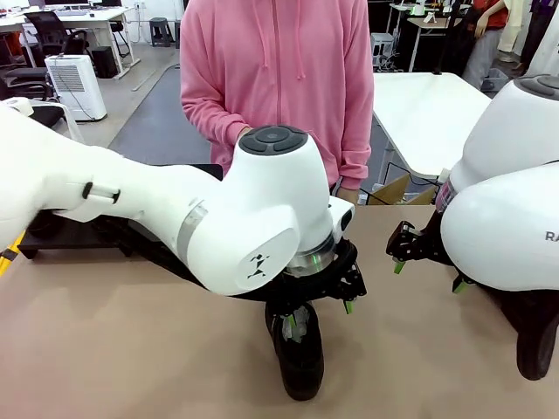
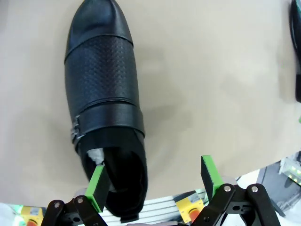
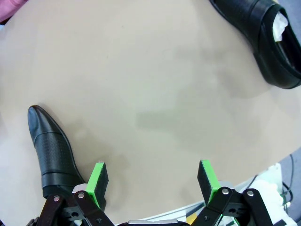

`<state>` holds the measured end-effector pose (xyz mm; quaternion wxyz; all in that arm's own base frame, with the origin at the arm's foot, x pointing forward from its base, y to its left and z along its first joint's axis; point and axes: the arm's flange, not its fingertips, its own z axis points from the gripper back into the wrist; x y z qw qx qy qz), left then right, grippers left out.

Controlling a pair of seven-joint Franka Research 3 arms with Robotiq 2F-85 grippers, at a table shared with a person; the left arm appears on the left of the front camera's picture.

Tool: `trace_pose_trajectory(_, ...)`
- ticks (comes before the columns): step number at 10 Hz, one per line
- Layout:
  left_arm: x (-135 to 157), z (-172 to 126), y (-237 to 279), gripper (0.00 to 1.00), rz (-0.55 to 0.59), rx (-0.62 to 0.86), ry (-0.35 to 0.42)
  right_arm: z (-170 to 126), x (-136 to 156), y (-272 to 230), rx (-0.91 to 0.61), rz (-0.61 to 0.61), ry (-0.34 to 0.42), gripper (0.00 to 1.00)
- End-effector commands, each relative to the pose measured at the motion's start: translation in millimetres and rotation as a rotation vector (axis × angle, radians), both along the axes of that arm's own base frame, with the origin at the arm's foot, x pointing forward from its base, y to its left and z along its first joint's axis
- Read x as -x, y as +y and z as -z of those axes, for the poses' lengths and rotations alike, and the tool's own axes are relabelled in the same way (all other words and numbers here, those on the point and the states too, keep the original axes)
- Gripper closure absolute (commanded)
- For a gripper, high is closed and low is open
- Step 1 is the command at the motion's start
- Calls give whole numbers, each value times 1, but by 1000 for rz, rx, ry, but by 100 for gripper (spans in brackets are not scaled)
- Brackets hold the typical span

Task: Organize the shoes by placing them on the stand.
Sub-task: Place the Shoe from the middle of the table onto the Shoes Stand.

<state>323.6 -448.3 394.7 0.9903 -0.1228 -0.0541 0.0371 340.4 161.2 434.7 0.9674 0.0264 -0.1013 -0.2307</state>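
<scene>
A glossy black shoe [image 1: 299, 360] lies on the tan table near its front edge, toe away from me. My left gripper [image 1: 319, 316] hangs open right above its heel end. In the left wrist view that shoe [image 2: 103, 108] has a perforated vamp and a buckle strap; one green pad [image 2: 99, 186] sits over its opening, and the gripper [image 2: 154, 181] holds nothing. My right gripper [image 1: 428, 275] is open above bare table; in its own view the gripper [image 3: 153, 181] has one shoe [image 3: 51, 155] beside its left finger and a paper-stuffed shoe [image 3: 263, 37] farther off. The stand [image 1: 52, 237] shows partly behind my left arm.
A person in a pink hoodie [image 1: 275, 78] stands at the far edge of the table. Another black shoe [image 1: 534, 345] lies under my right arm at the right edge. A cardboard box [image 1: 397, 190] sits just beyond the far edge.
</scene>
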Motion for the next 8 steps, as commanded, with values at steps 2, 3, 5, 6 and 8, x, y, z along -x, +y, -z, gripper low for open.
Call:
trace_pose_trajectory(2, -6, 3, -34, 0, -52, -29, 22, 0, -1, -1, -4, -19, -1, 0)
trace_pose_trajectory(3, -10, 8, -36, 0, -84, -47, 28, 0, -1, -1, -4, -19, -1, 0)
trace_pose_trajectory(5, -20, 20, -35, 0, -119, -83, 55, 0, -1, -1, -4, -19, -1, 0)
trace_pose_trajectory(6, -25, 24, -35, 0, -123, -92, 63, 0, -1, -1, -4, -19, -1, 0)
trace_pose_trajectory(8, -30, 32, -35, 0, -98, -114, 106, 0, -1, -1, -4, -19, -1, 0)
